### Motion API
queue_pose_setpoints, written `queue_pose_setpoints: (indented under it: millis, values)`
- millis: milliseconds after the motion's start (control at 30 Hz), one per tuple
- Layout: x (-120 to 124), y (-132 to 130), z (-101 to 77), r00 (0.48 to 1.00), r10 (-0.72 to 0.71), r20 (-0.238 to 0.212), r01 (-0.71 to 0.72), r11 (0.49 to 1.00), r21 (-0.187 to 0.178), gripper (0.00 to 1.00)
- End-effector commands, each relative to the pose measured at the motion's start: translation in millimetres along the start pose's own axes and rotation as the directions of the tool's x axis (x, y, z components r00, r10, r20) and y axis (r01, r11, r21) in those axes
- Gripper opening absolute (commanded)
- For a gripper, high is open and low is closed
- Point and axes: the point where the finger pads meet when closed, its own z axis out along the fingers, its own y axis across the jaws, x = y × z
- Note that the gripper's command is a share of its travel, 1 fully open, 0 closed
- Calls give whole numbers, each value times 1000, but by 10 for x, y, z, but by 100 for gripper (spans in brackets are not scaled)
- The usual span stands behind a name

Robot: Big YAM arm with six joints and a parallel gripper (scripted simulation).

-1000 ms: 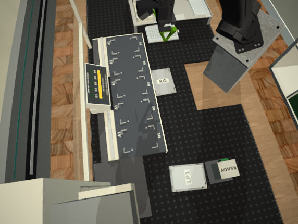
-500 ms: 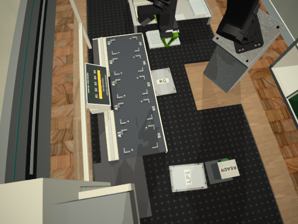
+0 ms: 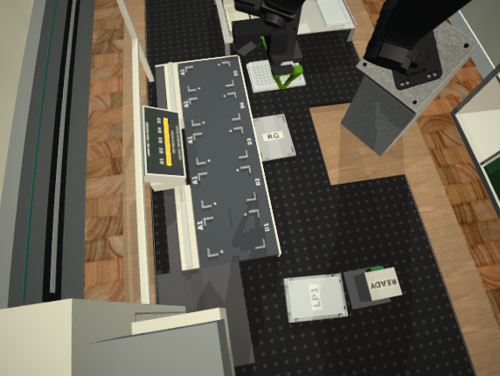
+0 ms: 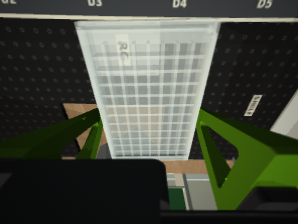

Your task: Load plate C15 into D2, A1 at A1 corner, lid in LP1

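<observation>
My gripper point(image 3: 286, 73) with green fingers is shut on a lidded clear well plate point(image 3: 267, 75), held in the air beside the D5 end of the dark deck point(image 3: 220, 157). In the wrist view the plate point(image 4: 150, 90) runs lengthwise between the green fingers, which grip its long sides near my end. Its label is not readable. Deck position D2 point(image 3: 220, 177) is empty, as are the other positions. Lid park LP1 point(image 3: 315, 297) is empty at the lower middle. The READY key point(image 3: 378, 286) stands to its right.
The regrip nest RG point(image 3: 276, 140) lies beside D3 and shows through the plate in the wrist view point(image 4: 122, 50). The shelf point(image 3: 306, 17) at the top holds another plate point(image 3: 334, 10). The arm's grey pedestal point(image 3: 402, 87) stands right. A status panel point(image 3: 163, 149) is left of the deck.
</observation>
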Motion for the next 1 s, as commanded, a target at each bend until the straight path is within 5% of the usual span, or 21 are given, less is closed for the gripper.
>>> queue_pose_setpoints:
  millis: [0,967]
  values:
    - [-51,58,-21,1000,2,20,-3,1000,12,0]
    - [-18,709,-16,1000,19,5,-19,1000,2,0]
